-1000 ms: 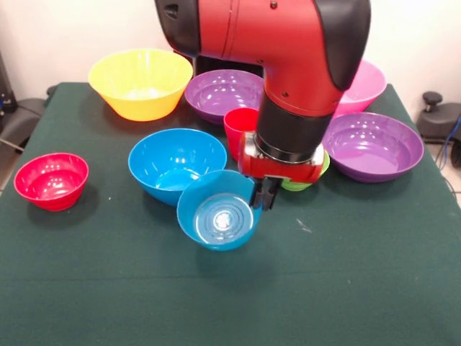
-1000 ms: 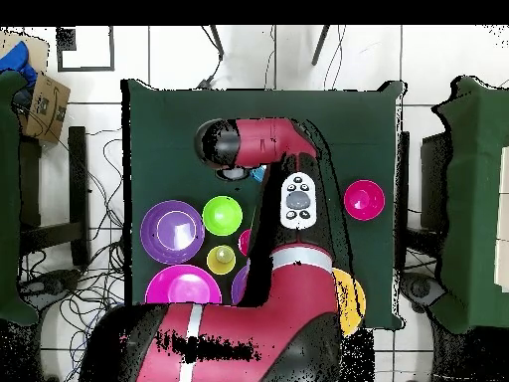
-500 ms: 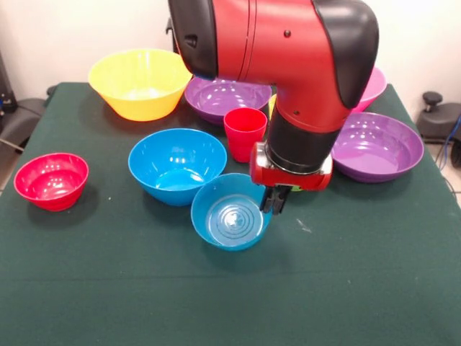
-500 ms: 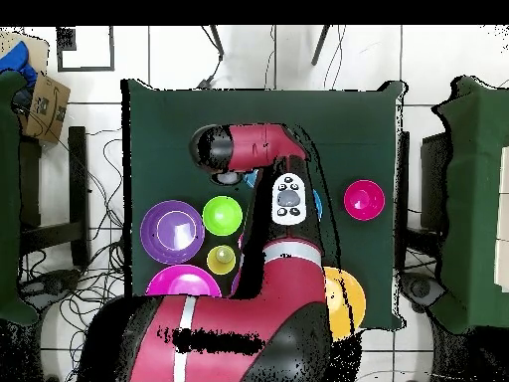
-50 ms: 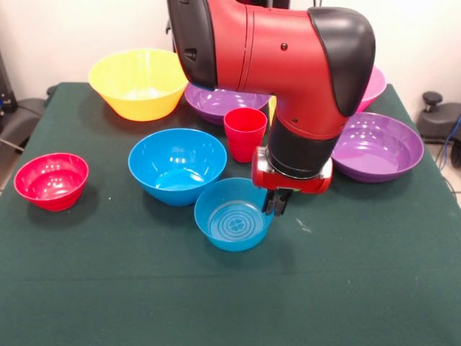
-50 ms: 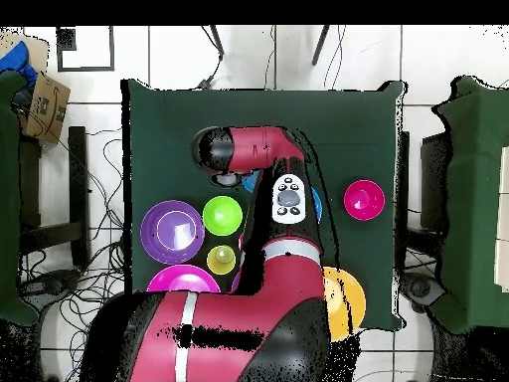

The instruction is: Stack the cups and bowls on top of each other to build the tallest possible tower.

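Front view: the gripper (image 5: 276,204) hangs at the 3 o'clock rim of the small blue bowl (image 5: 233,223), its dark fingers drawn close together over the rim edge, apparently pinching it; the bowl sits upright on the green table (image 5: 360,288). At the small bowl's 10 o'clock, just beside it, lies the medium blue bowl (image 5: 177,164); at its 12 o'clock stands the red cup (image 5: 245,133), upright and apart from it. The red bowl (image 5: 51,180) sits well apart at 9 o'clock; the large yellow bowl (image 5: 140,83) lies at 11 o'clock; one purple bowl (image 5: 216,101) lies behind the red cup, partly hidden by the arm; a second purple bowl (image 5: 374,146) lies at 2 o'clock, with the pink bowl (image 5: 371,83) behind it. Overhead view: the lime green bowl (image 6: 223,216) and the yellow cup (image 6: 221,260) stand beside the arm; nothing is stacked.
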